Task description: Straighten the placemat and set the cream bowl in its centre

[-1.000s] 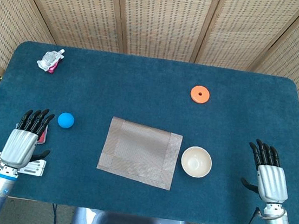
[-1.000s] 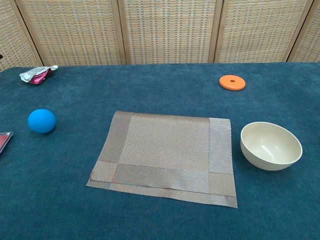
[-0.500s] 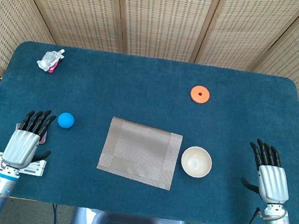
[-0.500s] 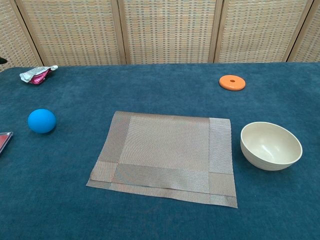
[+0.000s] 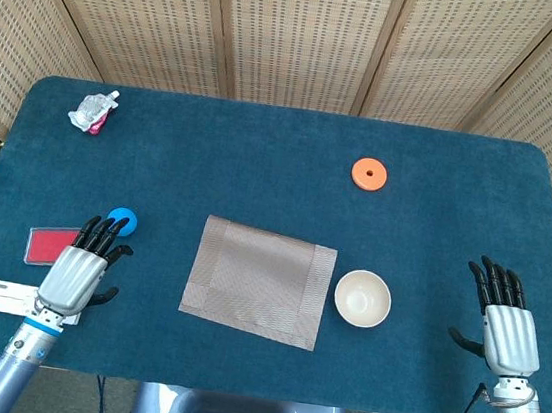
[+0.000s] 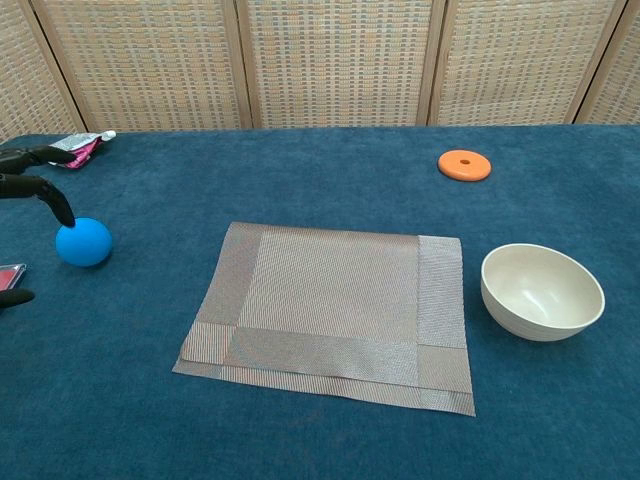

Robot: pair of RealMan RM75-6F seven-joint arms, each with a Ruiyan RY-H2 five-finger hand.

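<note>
Only the head view shows the right hand [image 5: 509, 336] – fingers spread, nothing held – near the table's [image 5: 261, 164] right front corner. The left hand [image 5: 80, 271] is seen empty and spread, fingertips over the blue ball [image 5: 122, 218]. The woven placemat [image 5: 259, 281] lies slightly skewed, long axis roughly left-right, near the front edge; the cream bowl [image 5: 362, 299] sits just right of it.

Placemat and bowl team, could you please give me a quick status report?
Both hands open: left hand by the blue ball, right hand near the table's edge. Placemat skewed; cream bowl beside it, untouched. Nothing in the way.
</note>
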